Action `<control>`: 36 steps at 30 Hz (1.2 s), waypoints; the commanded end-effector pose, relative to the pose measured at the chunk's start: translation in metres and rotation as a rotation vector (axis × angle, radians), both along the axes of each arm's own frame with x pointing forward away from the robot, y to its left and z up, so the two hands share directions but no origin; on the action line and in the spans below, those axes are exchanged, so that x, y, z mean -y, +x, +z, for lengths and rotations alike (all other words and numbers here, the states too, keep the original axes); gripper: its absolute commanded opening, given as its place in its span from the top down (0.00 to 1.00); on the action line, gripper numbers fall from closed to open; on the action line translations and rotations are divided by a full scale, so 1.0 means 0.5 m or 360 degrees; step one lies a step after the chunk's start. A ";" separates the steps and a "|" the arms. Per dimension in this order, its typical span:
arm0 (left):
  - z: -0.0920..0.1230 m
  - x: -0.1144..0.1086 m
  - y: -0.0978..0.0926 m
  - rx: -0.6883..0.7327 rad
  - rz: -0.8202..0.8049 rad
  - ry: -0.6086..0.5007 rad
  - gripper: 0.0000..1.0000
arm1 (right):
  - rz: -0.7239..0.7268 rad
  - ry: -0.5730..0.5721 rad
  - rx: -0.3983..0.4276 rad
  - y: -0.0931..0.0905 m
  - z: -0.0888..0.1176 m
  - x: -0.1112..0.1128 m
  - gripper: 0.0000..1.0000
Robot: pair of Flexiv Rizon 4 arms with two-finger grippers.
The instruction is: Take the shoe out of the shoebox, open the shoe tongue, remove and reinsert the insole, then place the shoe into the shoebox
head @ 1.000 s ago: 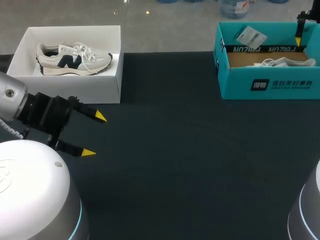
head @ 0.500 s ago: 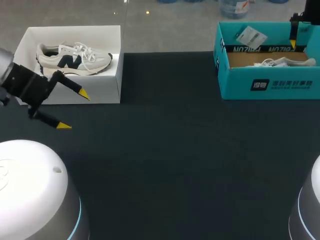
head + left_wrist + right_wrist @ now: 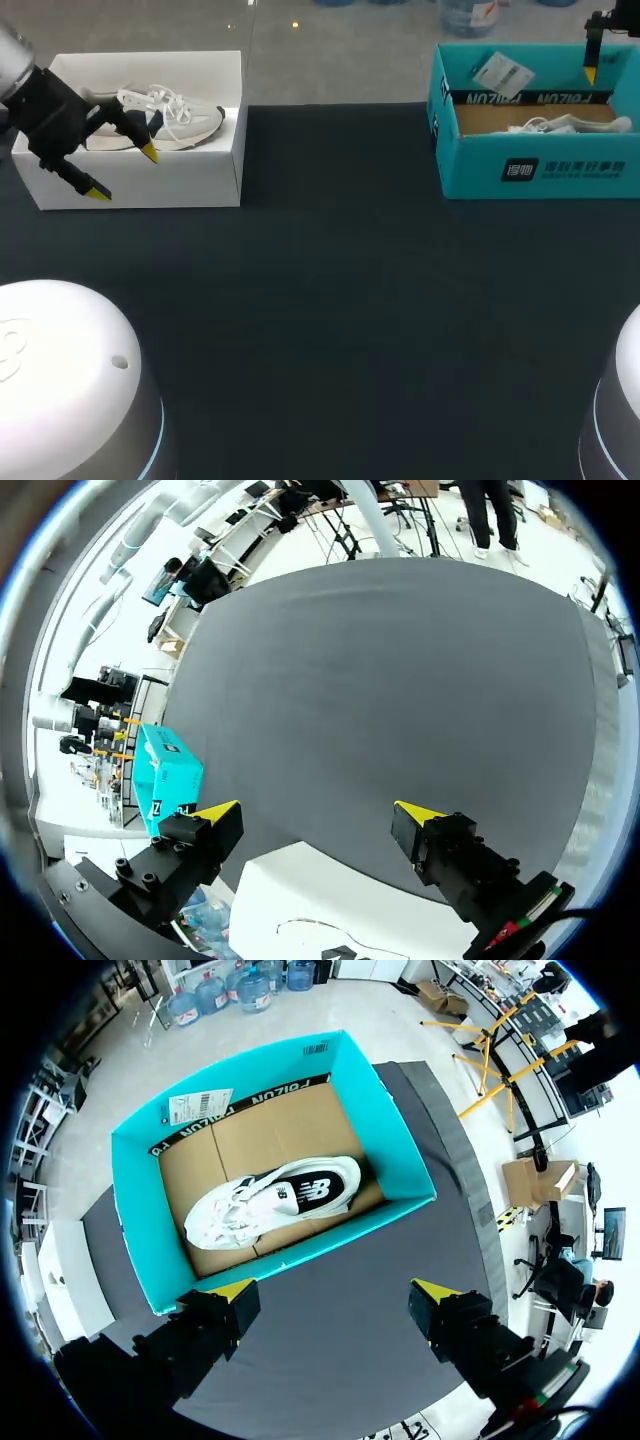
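A teal shoebox point(image 3: 540, 170) stands at the table's far right, with a white shoe point(image 3: 565, 124) lying on its side inside. In the right wrist view that shoe point(image 3: 275, 1200) lies ahead of my open right gripper point(image 3: 332, 1290), which hangs above the teal box point(image 3: 400, 1130). In the head view my right gripper point(image 3: 594, 70) sits over the box's back corner. At the far left a white shoebox point(image 3: 200, 180) holds a cream shoe with dark marks point(image 3: 185, 118). My left gripper point(image 3: 122, 172) hovers open over that box's front wall. The white box's rim point(image 3: 300, 890) lies under the open left gripper point(image 3: 315, 811).
Dark table cloth point(image 3: 340, 300) spreads between the two boxes and toward the front. A paper tag point(image 3: 500, 72) lies on the teal box's back flap. The teal box point(image 3: 165, 780) shows far across the table in the left wrist view.
My left arm has swung from the table's front left back to the white shoebox, its gripper staying open. The right gripper has shifted only slightly above the teal box.
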State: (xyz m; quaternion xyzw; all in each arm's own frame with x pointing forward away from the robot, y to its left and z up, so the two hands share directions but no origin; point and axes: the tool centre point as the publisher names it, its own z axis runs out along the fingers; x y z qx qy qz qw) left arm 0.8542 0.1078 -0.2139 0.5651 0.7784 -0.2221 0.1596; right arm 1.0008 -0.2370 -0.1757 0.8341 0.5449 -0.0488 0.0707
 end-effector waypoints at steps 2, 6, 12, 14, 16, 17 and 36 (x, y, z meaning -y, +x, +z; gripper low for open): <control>0.007 0.007 -0.003 0.0053 -0.0097 0.0294 0.00 | 0.0000 -0.0001 0.0008 -0.003 -0.001 0.001 0.00; 0.007 0.007 -0.003 0.0053 -0.0097 0.0294 0.00 | 0.0000 -0.0001 0.0008 -0.003 -0.001 0.001 0.00; 0.007 0.007 -0.003 0.0053 -0.0097 0.0294 0.00 | 0.0000 -0.0001 0.0008 -0.003 -0.001 0.001 0.00; 0.007 0.007 -0.003 0.0053 -0.0097 0.0294 0.00 | 0.0000 -0.0001 0.0008 -0.003 -0.001 0.001 0.00; 0.007 0.007 -0.003 0.0053 -0.0097 0.0294 0.00 | 0.0000 -0.0001 0.0008 -0.003 -0.001 0.001 0.00; 0.014 0.008 0.007 0.0151 -0.0172 0.0334 0.00 | 0.0000 -0.0001 0.0008 -0.003 -0.001 0.001 0.00; -0.030 -0.185 0.324 0.0274 -0.0423 0.0794 0.00 | 0.0000 -0.0001 0.0008 -0.003 -0.001 0.001 0.00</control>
